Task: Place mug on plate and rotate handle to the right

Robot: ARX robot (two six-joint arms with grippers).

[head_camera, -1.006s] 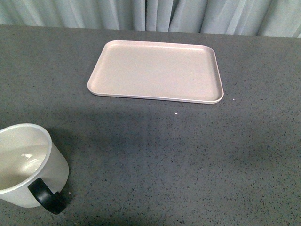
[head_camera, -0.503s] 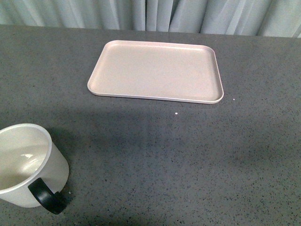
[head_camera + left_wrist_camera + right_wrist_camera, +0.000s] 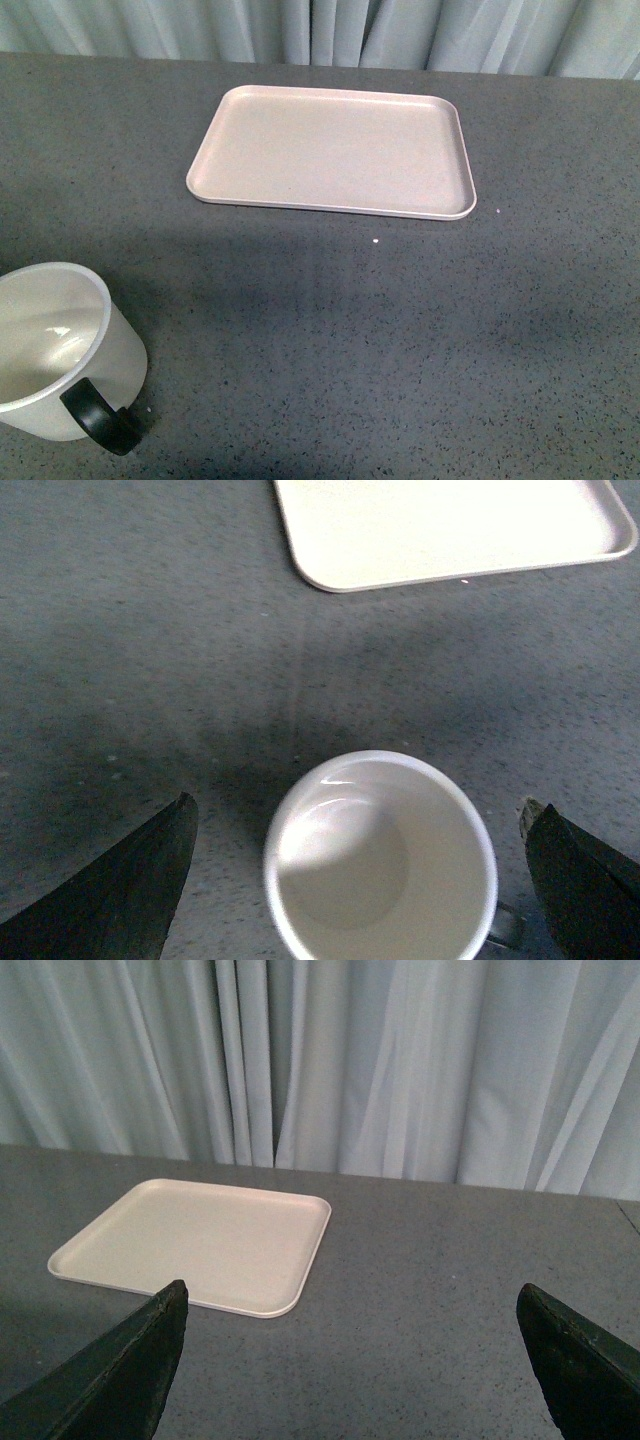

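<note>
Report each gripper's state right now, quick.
Left gripper: open, holding nothing; the mug stands under it, between the spread fingers.
Right gripper: open, holding nothing.

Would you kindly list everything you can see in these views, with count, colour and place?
Mug: one, white, upright and empty on the table, near left, apart from the plate.
Handle: one, black, on the mug's near right side.
Plate: one, pale pink, bare, far centre of the table.
Specks: two, white, on the table by the plate's near right corner.
Table: one, speckled dark grey, under everything.
Curtain: one, pale grey, behind the table.
Left jaws: two, dark, spread wide above the mug, one on either side, not touching it.
Right jaws: two, dark, spread wide, holding nothing, facing the plate.
</note>
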